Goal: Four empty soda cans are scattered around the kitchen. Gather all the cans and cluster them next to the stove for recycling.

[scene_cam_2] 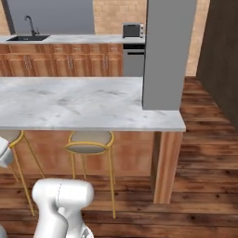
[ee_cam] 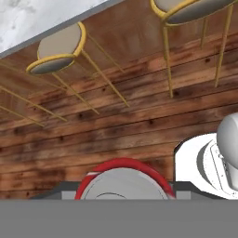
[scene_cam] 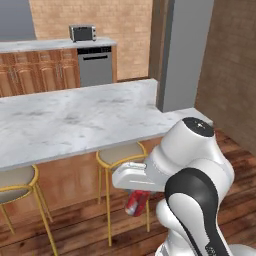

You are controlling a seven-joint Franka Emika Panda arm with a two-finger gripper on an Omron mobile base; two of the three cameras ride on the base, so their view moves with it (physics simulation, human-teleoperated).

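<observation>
Left base view: white arm is folding low in the fg, w/ the gripper [scene_cam: 136, 196] hanging under the wrist and gripping a red soda can [scene_cam: 135, 202] betw. its fingers. Can is sitting tilted, up off the wood floor [scene_cam: 65, 225], just in front of the nearer bar stool [scene_cam: 121, 156]. A 2nd stool [scene_cam: 17, 182] is standing at the left edge. Both stools are tucked under the marble island counter [scene_cam: 70, 122], which is running across the mid frame. Behind it a grey pillar [scene_cam: 182, 55] is rising at the counter's right end. At the back wall a steel dishwasher [scene_cam: 95, 65] is sitting among wood cabinets [scene_cam: 37, 72], w/ a toaster oven [scene_cam: 82, 32] on the back counter above.

Right base view: same island [scene_cam_2: 83, 104] and pillar [scene_cam_2: 167, 53] from the other side; a stool [scene_cam_2: 89, 143] is standing under the overhang, and a sink w/ dark faucet [scene_cam_2: 30, 29] is showing far left at the back. Gripper itself is not visible here.

Hand view: can's silver top w/ red rim [ee_cam: 124, 179] is sitting at the bottom centre, right up against the cam. Finger tips are showing on both sides of it, and they are closed on the can. Beyond it, floor planks [ee_cam: 116, 121] and two stools [ee_cam: 58, 49] are showing.
</observation>
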